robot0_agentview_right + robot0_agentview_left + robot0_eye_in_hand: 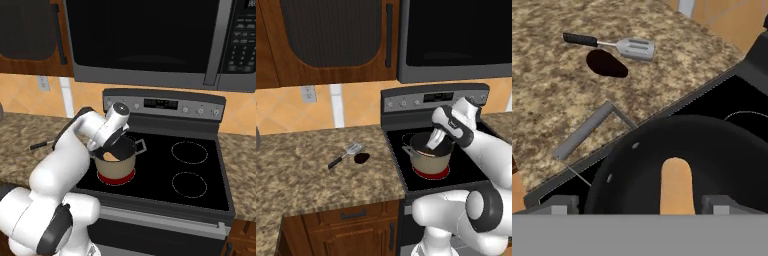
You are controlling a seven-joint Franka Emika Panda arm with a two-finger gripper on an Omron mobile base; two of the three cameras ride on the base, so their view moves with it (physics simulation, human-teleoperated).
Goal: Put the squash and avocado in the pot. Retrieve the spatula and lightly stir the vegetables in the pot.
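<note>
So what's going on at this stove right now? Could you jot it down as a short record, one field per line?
place: granite counter beside a black stove
pot: on the front left burner, which glows red beneath it
squash: inside the pot, lying apart from the claw's fingers
claw: open, just above the pot's mouth
avocado: on the counter, not yet in the pot
spatula: on the counter right beside the avocado, untouched
likely next: fetch the avocado
</note>
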